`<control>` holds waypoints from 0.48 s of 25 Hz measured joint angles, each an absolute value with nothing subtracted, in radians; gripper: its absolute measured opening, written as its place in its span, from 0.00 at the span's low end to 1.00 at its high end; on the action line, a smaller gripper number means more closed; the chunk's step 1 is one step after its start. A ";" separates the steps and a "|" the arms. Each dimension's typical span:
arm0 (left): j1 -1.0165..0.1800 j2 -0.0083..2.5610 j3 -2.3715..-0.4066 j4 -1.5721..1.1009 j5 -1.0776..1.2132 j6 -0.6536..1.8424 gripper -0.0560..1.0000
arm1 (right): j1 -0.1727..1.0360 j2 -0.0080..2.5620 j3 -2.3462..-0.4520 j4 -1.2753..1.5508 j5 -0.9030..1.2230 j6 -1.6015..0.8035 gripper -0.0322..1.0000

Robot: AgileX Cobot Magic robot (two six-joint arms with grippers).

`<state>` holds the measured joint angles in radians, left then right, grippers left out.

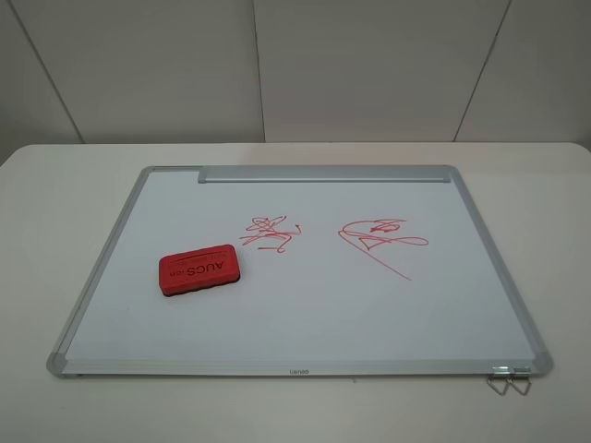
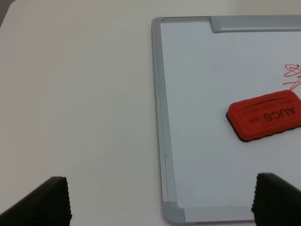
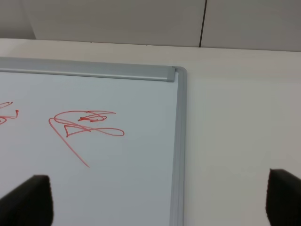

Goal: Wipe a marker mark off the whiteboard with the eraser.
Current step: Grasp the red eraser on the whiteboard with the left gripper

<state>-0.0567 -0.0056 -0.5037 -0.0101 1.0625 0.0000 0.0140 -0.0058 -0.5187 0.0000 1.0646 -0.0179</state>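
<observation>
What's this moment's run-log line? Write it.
eraser: on whiteboard, untouched | marker mark: intact | left gripper: open | right gripper: open

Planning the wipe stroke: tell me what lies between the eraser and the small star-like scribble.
Nothing but a narrow strip of bare whiteboard separates the eraser from the scribble, as the high view shows.

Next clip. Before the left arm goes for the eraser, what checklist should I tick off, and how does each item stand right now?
1. Left gripper open and empty: ok.
2. Right gripper open and empty: ok.
3. Eraser flat on the whiteboard, nothing on it: ok.
4. Eraser lined up between the left jaws: not ok, the gripper is not over it.
5. Marker mark unwiped, apart from the eraser: ok.
6. Wider scribble separate from the marker mark: ok.
</observation>
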 joint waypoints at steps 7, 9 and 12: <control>-0.057 -0.006 -0.504 -0.010 1.063 0.000 0.79 | 0.014 -0.006 -0.519 0.000 1.065 -0.018 0.83; -0.057 -0.006 -0.504 -0.010 1.063 0.000 0.79 | 0.014 -0.006 -0.519 0.000 1.065 -0.018 0.83; -0.057 -0.006 -0.504 -0.010 1.063 0.000 0.79 | 0.014 -0.006 -0.519 0.000 1.065 -0.018 0.83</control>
<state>-0.0567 -0.0056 -0.5037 -0.0101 1.0625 0.0000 0.0140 -0.0058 -0.5187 0.0000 1.0646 -0.0179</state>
